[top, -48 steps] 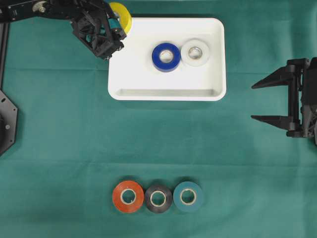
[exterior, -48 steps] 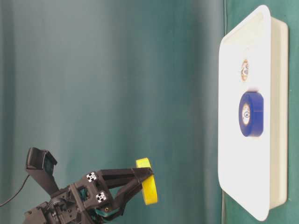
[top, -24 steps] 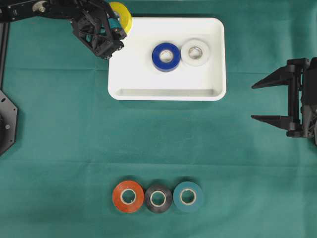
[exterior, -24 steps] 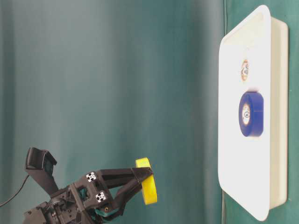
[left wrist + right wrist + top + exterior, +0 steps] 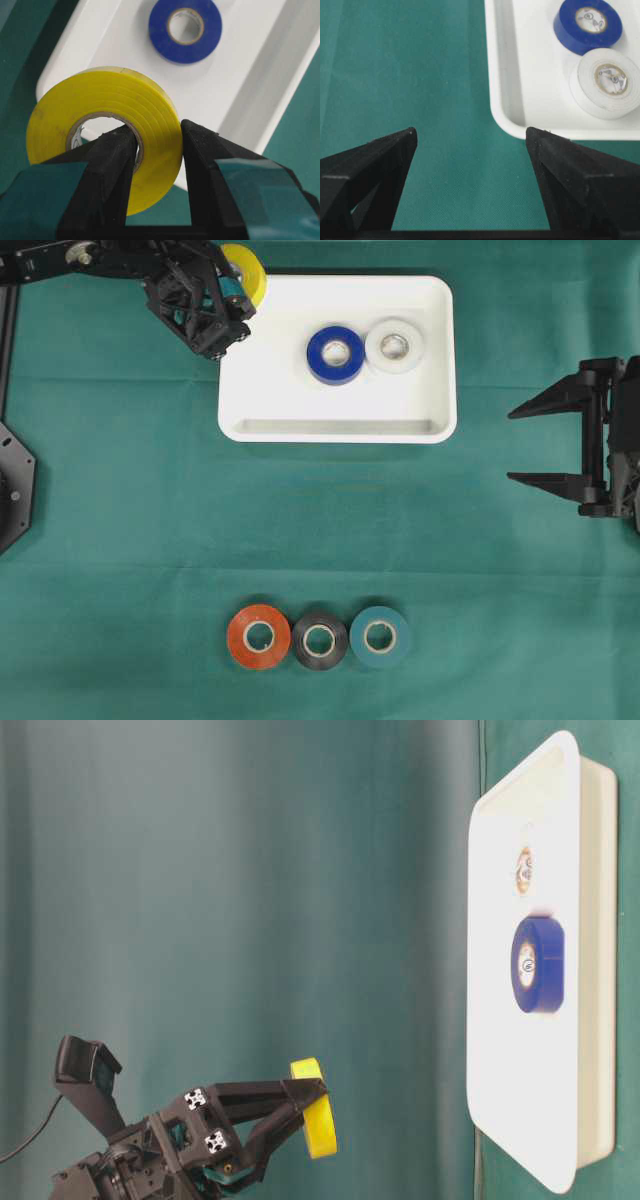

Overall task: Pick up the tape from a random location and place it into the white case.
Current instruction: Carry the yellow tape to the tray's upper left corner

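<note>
Wrist view alone shows my left hand (image 5: 157, 137) clamped on the yellow tape (image 5: 107, 125): one finger through its core, one outside. Overhead, the roll hangs over the white case (image 5: 340, 425)'s far-left corner, half hidden. It is held nearly flat, hole axis close to upright. My right hand (image 5: 512, 446) gapes, empty.
</note>
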